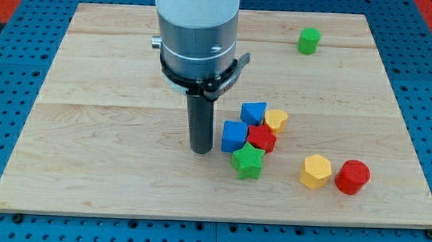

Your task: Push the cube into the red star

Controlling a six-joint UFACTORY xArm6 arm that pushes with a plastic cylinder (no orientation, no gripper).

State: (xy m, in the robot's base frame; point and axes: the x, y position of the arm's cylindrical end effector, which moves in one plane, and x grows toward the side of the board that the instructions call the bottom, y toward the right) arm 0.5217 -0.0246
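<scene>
My tip (201,149) rests on the wooden board just left of the blue cube (233,136), with a small gap or light contact; I cannot tell which. The blue cube touches the red star (262,138) on its right. A green star (248,161) sits just below them, touching both. A second blue block (253,112), wedge-like, lies above the red star, and a yellow heart-like block (276,121) is to that block's right.
A yellow hexagonal block (316,171) and a red cylinder (352,176) sit at the lower right. A green cylinder-like block (308,40) stands at the top right. The wooden board (91,130) lies on a blue pegboard surface.
</scene>
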